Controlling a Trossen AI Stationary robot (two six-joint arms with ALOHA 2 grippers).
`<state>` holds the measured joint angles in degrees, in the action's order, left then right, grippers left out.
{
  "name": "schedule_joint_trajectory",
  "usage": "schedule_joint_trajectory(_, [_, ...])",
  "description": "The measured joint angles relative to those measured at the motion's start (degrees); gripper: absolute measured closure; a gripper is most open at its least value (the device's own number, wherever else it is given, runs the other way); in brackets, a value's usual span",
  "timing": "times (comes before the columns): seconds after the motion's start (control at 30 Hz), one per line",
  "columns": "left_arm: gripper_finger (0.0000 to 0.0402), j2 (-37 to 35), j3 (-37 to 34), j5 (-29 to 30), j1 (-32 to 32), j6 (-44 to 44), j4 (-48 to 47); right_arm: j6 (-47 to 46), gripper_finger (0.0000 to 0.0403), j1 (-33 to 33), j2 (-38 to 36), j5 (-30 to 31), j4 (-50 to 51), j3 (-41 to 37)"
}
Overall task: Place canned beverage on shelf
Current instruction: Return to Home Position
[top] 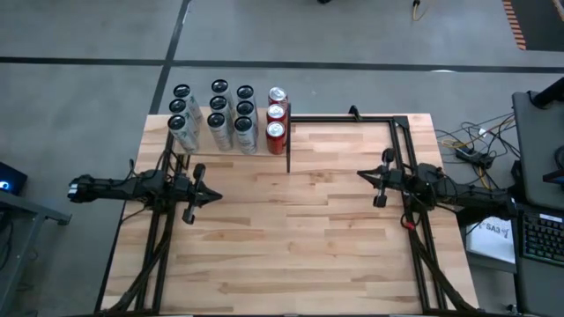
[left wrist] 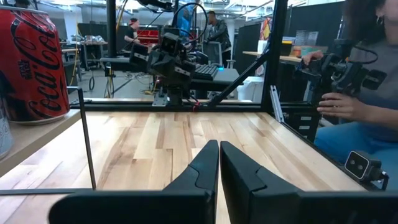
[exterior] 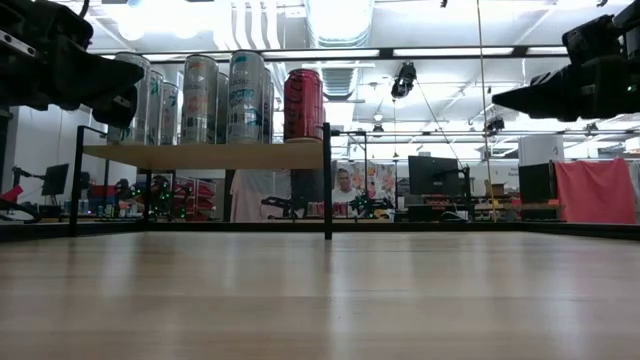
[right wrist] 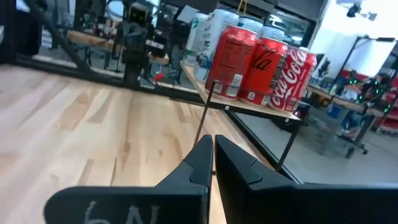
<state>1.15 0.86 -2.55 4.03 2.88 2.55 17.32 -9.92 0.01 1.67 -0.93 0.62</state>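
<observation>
Tabletop [top: 300, 238]: pale wood planks, bare across the middle and front. A black frame [top: 379, 118] runs along the back edge and down both sides. Grey concrete floor [top: 88, 35] all around, with cables [top: 471, 145] and a keyboard [top: 539, 238] off the right side. The low view looks into a workshop with ceiling strip lights and monitors on benches. The left wrist view catches a seated person [left wrist: 367, 93] beyond the right arm's side of the tabletop, one hand [left wrist: 339, 107] by a dark device.

Shelf [exterior: 205, 155]: back-left corner, plank deck raised on thin black posts. It carries nine white cans [top: 218, 104] in three rows of three. Three red cola cans [top: 277, 114] stand in a row along the shelf edge nearest the tabletop's centre. All are upright and packed close. The red row sits right at that edge, by the corner post [top: 288, 150].

Left gripper [top: 214, 197]: left side, near the shelf's front edge, pointing inward. Jaws clenched, tips almost touching, nothing between them.

Right gripper [top: 363, 176]: mirrored on the right side, well apart from the shelf. Jaws also clenched and empty.

Clearance: a wide bare strip of tabletop lies between the two grippers. The low view shows both raised well off the surface.
</observation>
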Motion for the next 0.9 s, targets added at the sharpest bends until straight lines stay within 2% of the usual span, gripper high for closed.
schedule_joint_trajectory(0.13, [0.0402,0.0,0.0,0.02,0.0,0.01,0.0,-3.05,0.0394,1.5,0.0,1.46,-0.14,0.0])
schedule_joint_trajectory(0.33, [0.0402,0.0,0.0,0.03,0.0,-0.01,0.02,-6.15,0.0394,2.06,0.0,0.43,0.05,-0.02])
schedule_joint_trajectory(0.63, [0.0402,0.0,0.0,0.02,0.0,0.01,0.0,-20.72,0.0394,2.06,0.0,-0.14,0.17,-0.02])
schedule_joint_trajectory(0.9, [0.0402,0.0,0.0,0.02,0.0,0.01,0.0,-21.22,0.0394,2.04,0.0,-0.16,0.17,-0.02])
